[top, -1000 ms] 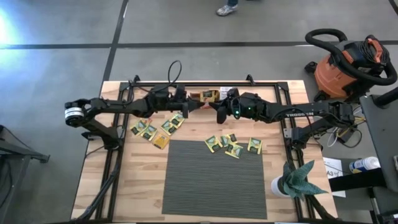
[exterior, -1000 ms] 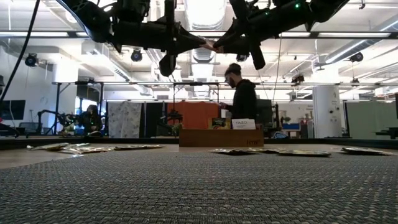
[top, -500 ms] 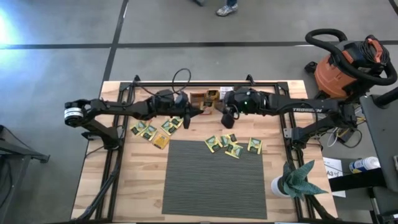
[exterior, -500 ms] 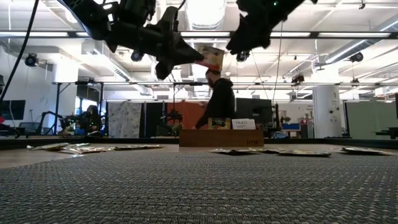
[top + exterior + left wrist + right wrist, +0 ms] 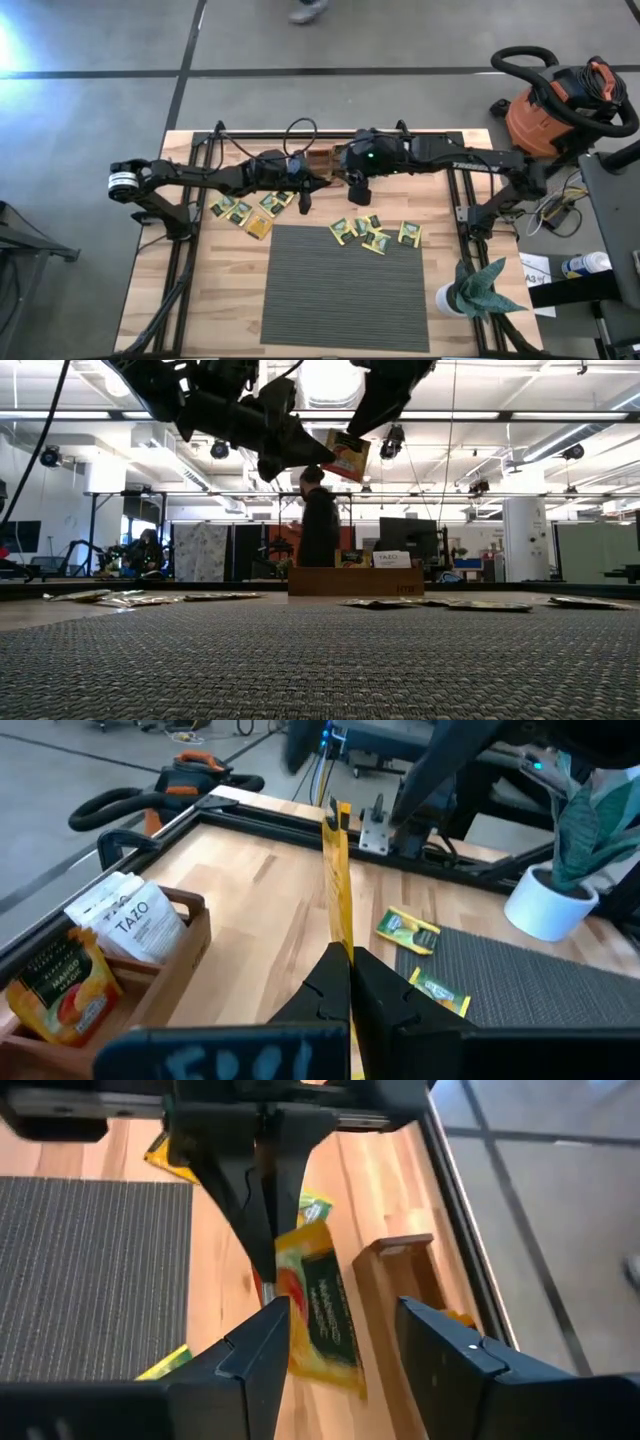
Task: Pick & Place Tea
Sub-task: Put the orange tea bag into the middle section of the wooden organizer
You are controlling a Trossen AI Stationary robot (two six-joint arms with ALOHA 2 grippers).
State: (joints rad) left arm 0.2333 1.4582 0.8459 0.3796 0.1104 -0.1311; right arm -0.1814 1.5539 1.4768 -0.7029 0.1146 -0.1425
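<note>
Now the left end effector (image 5: pixel 318 456) pinches a flat orange square tea sachet (image 5: pixel 346 456); the right end effector (image 5: pixel 335 1342) stands open.
Keep the pinch firm and hand it over to the right end effector.

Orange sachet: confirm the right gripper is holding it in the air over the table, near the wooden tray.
Wrong arm. The left gripper pinches the orange sachet in the air near the wooden tray; the right gripper stands open, its fingers off it. The right wrist view shows this.

Ahead of the left hand (image 5: pixel 348 982), the right arm (image 5: pixel 470 162) bars the way; bare desk (image 5: pixel 230 270) lies open beside it.
</note>
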